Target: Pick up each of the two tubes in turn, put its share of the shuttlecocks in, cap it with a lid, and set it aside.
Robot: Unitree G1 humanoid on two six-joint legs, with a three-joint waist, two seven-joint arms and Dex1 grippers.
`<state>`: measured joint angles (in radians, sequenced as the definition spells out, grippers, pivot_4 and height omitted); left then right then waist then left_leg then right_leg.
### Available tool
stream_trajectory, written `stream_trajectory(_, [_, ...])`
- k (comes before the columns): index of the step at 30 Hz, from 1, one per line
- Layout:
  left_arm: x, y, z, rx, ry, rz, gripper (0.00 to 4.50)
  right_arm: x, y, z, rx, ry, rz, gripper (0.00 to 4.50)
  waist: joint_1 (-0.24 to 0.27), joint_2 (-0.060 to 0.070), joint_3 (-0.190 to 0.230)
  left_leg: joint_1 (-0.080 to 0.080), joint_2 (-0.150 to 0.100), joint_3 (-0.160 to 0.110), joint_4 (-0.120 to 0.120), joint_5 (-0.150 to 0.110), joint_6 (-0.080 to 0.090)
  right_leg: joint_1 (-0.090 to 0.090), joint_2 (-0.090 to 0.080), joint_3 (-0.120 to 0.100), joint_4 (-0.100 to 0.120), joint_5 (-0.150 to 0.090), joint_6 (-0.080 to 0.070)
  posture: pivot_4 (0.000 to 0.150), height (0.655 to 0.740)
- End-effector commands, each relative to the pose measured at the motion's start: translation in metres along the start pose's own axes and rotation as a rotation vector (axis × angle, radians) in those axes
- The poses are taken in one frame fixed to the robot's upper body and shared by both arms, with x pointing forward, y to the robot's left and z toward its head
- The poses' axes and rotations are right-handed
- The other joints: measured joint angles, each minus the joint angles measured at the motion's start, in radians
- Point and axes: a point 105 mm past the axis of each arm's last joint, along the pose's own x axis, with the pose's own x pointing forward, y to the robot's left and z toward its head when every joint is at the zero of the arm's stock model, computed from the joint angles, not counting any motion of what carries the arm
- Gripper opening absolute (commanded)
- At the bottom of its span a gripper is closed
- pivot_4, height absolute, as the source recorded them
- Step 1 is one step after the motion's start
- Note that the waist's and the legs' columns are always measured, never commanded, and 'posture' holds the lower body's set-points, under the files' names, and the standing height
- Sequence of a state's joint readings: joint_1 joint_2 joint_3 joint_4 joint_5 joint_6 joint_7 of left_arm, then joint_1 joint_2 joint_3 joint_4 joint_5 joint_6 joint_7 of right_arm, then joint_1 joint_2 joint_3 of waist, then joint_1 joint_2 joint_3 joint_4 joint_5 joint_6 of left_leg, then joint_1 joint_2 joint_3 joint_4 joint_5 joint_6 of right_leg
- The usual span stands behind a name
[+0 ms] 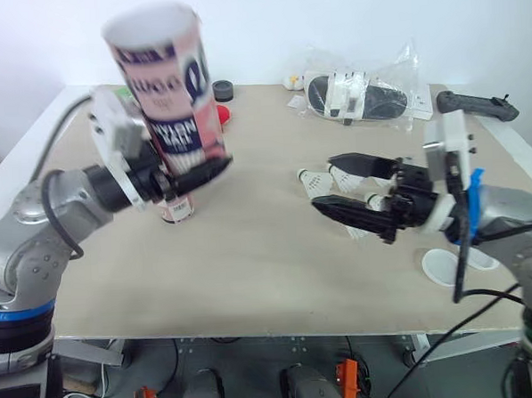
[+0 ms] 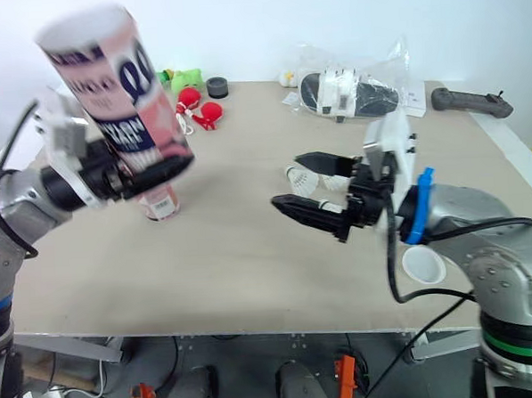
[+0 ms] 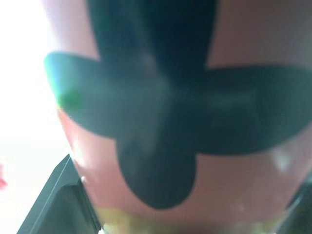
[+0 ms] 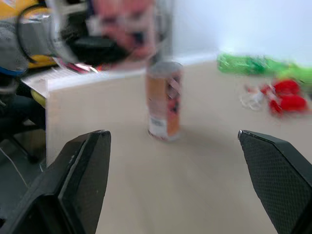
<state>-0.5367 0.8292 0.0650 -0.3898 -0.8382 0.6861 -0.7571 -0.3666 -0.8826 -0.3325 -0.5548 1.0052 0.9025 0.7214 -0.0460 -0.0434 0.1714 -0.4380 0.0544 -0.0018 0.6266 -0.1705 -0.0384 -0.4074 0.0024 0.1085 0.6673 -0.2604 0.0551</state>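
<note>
Leaves the table (image 1: pixel 252 271) bare through the middle, out to the near edge. Holds one tube (image 1: pixel 166 79) raised and tilted over the left side, clamped in the left gripper (image 1: pixel 193 172). Stands the second tube (image 1: pixel 177 208) upright beneath. Spreads the right gripper (image 1: pixel 324 183) apart by the shuttlecocks (image 2: pixel 299 178). Has a white lid (image 1: pixel 443 265) at the near right edge.

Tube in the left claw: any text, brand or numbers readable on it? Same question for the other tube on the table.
Held tube: bands of pale lettering on dark stripes plus large dark figures, "NYLON" readable on one stripe, the rest too blurred to quote.
Standing tube: printed label, too small and blurred to read.
No other text in these views can be quoted as it reads.
</note>
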Motion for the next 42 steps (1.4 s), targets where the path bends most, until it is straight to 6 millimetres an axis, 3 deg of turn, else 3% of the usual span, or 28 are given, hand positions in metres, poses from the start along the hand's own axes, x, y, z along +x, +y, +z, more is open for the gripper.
stream_trajectory(1, [-0.006,-0.011,-0.039,0.038,0.227,-0.108,3.31,-0.026,-0.004,-0.008,-0.011,0.142,-0.059,4.50,0.001,0.000,0.000,0.001,-0.001,0.000,-0.002,0.000,0.000,0.000,-0.001,0.000,0.000,-0.001,-0.001,0.150,0.7400])
stream_trajectory(7, [-0.011,-0.009,-0.077,0.115,0.464,-0.185,3.31,-0.035,-0.007,-0.032,-0.048,0.279,-0.172,4.50,0.001,0.001,0.000,0.001,0.000,0.000,-0.003,0.000,0.000,-0.001,-0.001,0.000,0.000,-0.004,0.004,0.150,0.7400])
stream_trajectory(12, [-0.015,-0.003,-0.102,0.178,0.639,-0.228,3.31,-0.014,-0.013,-0.073,-0.058,0.281,-0.379,4.50,0.000,-0.001,-0.001,0.001,0.000,-0.001,-0.002,0.000,0.000,-0.001,0.000,-0.001,0.000,-0.004,0.004,0.150,0.7400])
stream_trajectory(20, [-0.013,-0.009,-0.106,0.177,0.738,-0.307,3.31,0.000,-0.022,-0.100,-0.001,0.237,-0.596,4.50,0.000,0.004,0.002,-0.002,-0.001,0.000,-0.002,0.000,0.000,-0.002,-0.001,0.000,0.000,-0.004,0.004,0.150,0.7400])
stream_trajectory(26, [-0.012,-0.006,-0.106,0.207,0.781,-0.313,3.31,-0.005,-0.027,-0.109,0.043,0.245,-0.659,4.50,0.000,0.004,0.002,-0.002,-0.001,0.000,-0.002,0.000,0.000,-0.002,-0.001,0.000,0.000,-0.004,0.004,0.150,0.7400])
stream_trajectory(31, [-0.013,-0.008,-0.116,0.211,0.848,-0.339,3.31,0.004,-0.031,-0.127,0.103,0.229,-0.706,4.50,0.000,0.004,0.002,-0.001,-0.001,-0.001,-0.002,0.000,0.000,-0.002,0.000,0.000,0.000,-0.004,0.004,0.150,0.7400])
stream_trajectory(42, [-0.011,-0.010,-0.128,0.184,0.888,-0.351,3.31,0.028,-0.057,-0.135,0.133,0.143,-0.840,4.50,0.001,0.009,0.000,0.000,-0.001,-0.001,0.000,0.002,0.003,0.000,0.000,0.000,0.002,-0.003,0.005,0.150,0.7400])
